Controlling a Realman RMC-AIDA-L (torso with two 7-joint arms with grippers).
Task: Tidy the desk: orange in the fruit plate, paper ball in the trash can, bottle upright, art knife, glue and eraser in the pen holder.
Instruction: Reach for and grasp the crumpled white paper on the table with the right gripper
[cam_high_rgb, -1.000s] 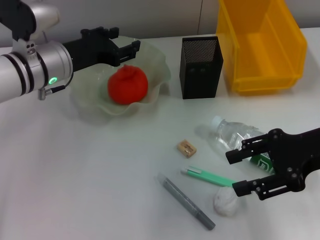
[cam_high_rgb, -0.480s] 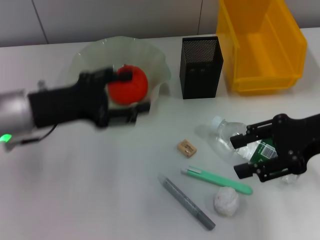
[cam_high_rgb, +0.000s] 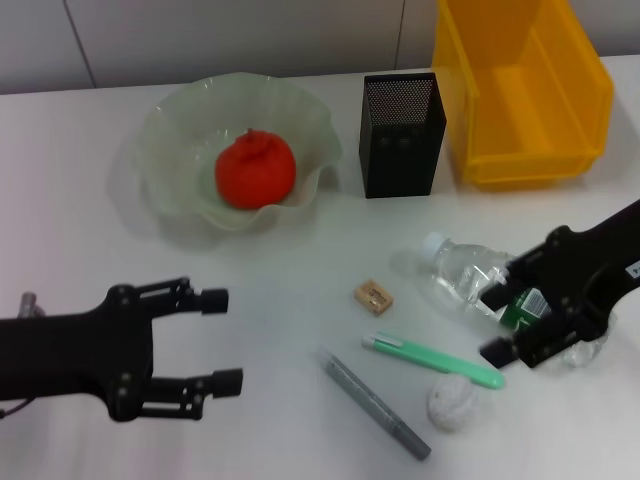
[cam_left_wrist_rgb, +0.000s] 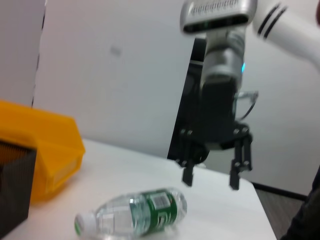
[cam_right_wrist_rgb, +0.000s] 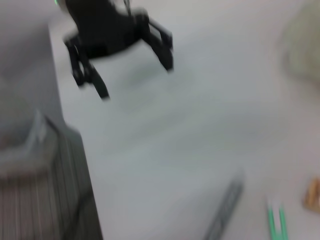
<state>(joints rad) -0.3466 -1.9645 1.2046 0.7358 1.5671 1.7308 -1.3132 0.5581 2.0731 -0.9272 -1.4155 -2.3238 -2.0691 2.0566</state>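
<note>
Clear plastic bottle lies flat well below the right gripper's open jaws; left gripper hovers open near the worktop's front edge.

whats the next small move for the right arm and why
Probably lower the right gripper so its open jaws straddle the bottle, then close. The bottle lies on its side on the table, and the gripper hangs open over its labelled middle. The left gripper is open, well away.

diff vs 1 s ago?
Left gripper pulled back from the plate toward the robot, open and empty, orange left in it. Right gripper closed in on the lying bottle, jaws open. Other items unmoved.
</note>
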